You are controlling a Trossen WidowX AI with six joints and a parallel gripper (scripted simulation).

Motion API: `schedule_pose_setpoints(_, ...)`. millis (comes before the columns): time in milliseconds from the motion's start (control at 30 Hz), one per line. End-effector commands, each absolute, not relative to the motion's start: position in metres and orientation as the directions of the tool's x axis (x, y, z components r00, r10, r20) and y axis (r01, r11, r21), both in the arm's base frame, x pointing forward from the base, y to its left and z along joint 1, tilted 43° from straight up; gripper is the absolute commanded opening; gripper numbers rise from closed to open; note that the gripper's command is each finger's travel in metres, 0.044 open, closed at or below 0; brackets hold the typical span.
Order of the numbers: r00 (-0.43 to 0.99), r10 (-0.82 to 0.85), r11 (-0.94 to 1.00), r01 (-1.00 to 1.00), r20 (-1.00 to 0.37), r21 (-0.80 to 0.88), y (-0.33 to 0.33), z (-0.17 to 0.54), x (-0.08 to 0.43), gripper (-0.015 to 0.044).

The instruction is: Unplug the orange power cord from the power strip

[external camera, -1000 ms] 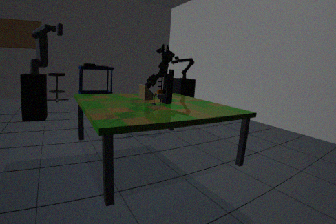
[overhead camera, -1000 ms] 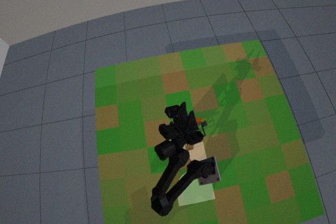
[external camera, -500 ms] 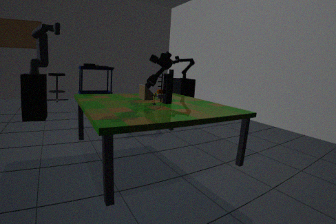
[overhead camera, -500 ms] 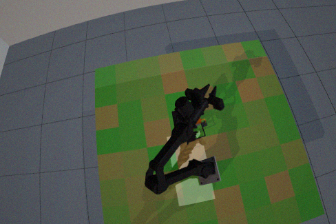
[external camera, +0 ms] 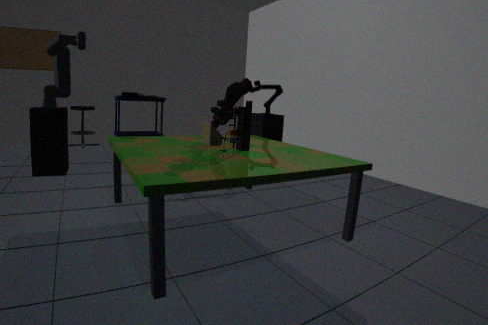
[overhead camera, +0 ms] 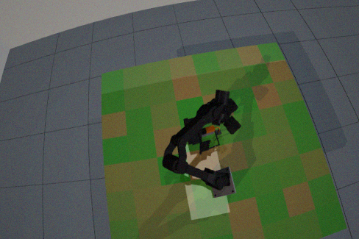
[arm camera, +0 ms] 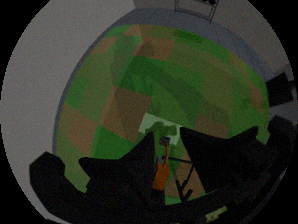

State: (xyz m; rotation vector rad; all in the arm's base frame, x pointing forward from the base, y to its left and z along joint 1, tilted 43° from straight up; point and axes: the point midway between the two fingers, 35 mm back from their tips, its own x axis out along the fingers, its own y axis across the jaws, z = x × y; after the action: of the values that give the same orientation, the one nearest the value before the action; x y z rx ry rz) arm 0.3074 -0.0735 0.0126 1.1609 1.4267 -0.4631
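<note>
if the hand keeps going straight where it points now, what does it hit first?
Most likely the orange plug: in the wrist view it sits between the fingers of the hand, power strip just beyond. Depth unclear.
</note>
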Motion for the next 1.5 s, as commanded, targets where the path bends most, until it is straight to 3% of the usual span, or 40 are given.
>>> schedule_pose_setpoints(0, -0.072, 0.673, 0.173, 0.983, -0.736, 0.062, -0.031, 0.007, 0.285, 0.016)
schedule_pose_setpoints(1467, -0.072, 0.675, 0.173, 0.983, -0.735, 0.062, 0.0, 0.032, 0.278, 0.016)
